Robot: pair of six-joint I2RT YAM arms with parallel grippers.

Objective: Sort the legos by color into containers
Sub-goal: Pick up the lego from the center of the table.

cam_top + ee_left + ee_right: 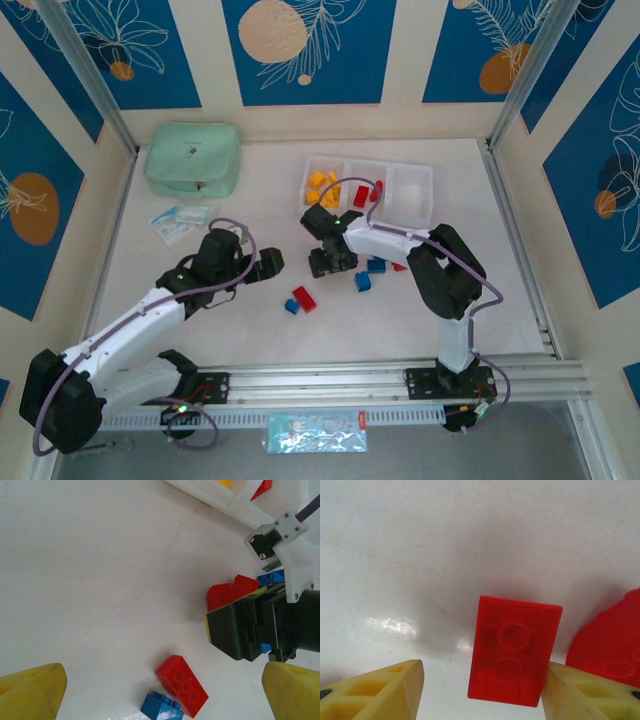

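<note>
While the right gripper [484,680] holds its jaws spread either side of a red lego [512,650] lying low and central in the frame on the counter [420,540], that light, stiff, slick brick seems best pinched across its long sides.

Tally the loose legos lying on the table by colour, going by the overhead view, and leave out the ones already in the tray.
Red legos: 2
Blue legos: 3
Total: 5 in plain sight; the right arm may cover others.
</note>
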